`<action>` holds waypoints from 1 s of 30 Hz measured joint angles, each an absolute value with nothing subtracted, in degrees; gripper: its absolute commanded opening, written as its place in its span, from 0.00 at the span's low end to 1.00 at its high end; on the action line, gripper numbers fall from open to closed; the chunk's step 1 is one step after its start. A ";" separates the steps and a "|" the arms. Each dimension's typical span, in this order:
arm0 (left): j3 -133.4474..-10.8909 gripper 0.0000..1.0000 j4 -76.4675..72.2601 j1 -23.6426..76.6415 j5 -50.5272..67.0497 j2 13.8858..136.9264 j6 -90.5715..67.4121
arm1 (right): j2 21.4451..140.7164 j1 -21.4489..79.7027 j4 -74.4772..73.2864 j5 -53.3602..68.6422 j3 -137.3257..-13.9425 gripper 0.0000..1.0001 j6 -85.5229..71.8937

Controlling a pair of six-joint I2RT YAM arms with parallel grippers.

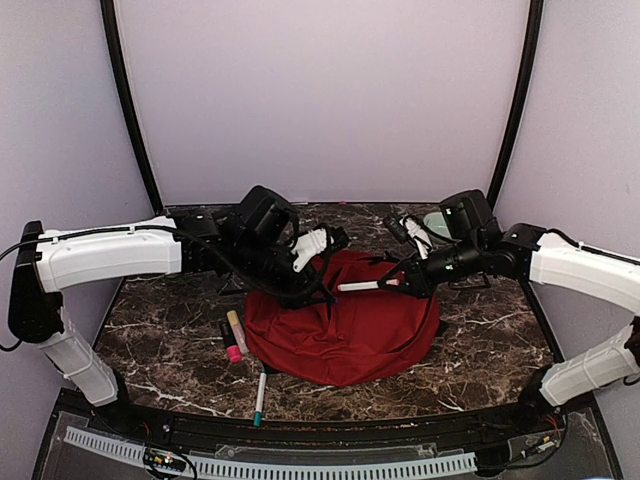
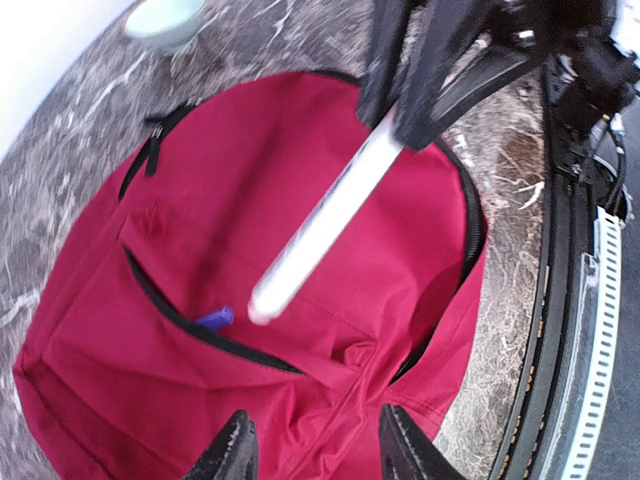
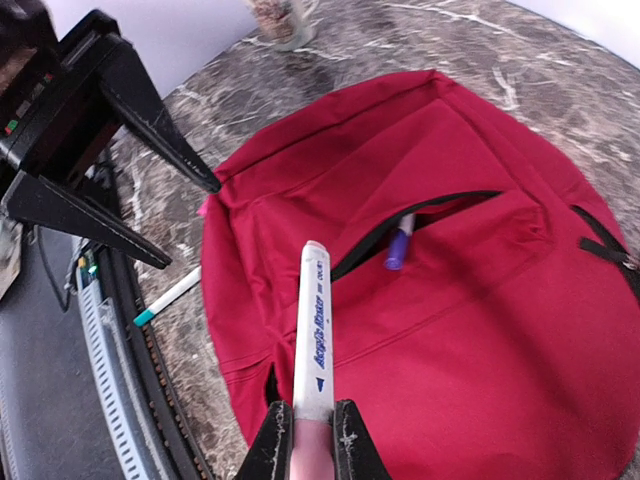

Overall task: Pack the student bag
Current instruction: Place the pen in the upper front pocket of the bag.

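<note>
Clamped narrowly between the fingers of the right tool (image 3: 312, 440), a white cylindrical marker (image 3: 313, 330) with a pinkish lower end is held out over the student bag (image 3: 450, 300), a large red soft fabric backpack with black zips. The bag is laid flat in the middle of the dark marble-patterned worktop (image 1: 480, 340), between the two arms. The left tool (image 2: 318, 450) is seen above the bag with its fingers moderately apart and nothing between them.

Packing is judged to be under way but not finished. The front pocket's zip is seen open, and a purple-capped pen (image 3: 398, 245) is already lodged in the slit with its end poking out. The held marker is not yet in the pocket; its free tip is poised just above the opening. Left on the worktop, just beside the bag's left edge, a small cluster of markers (image 1: 234, 338) is seen, one pale and one pink-ended, and a slim teal-tipped pen (image 1: 260, 395) lies nearer the front rail. These are taken to be waiting their turn, and the zip has not been closed.

Blue lettering is printed along the held marker's barrel. The second word can be read as "Marker"; the first is too blurred to be read with certainty. No brand or label can be made out on the bag.
</note>
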State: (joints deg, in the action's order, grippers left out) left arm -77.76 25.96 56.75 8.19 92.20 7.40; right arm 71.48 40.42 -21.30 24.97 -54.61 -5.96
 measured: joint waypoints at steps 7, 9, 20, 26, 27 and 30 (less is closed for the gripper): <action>-75.24 0.41 19.92 56.75 11.38 90.89 14.31 | 75.88 40.45 -24.25 32.14 -58.35 0.00 -3.36; -75.24 0.42 19.49 56.75 10.85 90.96 15.29 | 76.69 40.45 -24.56 30.04 -59.35 0.00 -3.31; -83.05 0.45 21.91 56.75 -4.10 101.21 7.53 | 88.27 37.82 -19.64 19.09 -58.52 0.00 -7.25; -83.96 0.52 24.97 56.25 -9.28 103.18 0.12 | 96.77 37.76 -17.17 19.18 -63.37 0.00 -7.88; -83.96 0.54 25.08 56.16 -9.52 103.18 -0.71 | 97.67 37.71 -16.53 19.49 -64.38 0.00 -7.92; -83.88 0.64 25.58 56.03 -10.46 103.15 -3.40 | 98.96 37.71 -15.81 20.01 -65.93 0.00 -7.97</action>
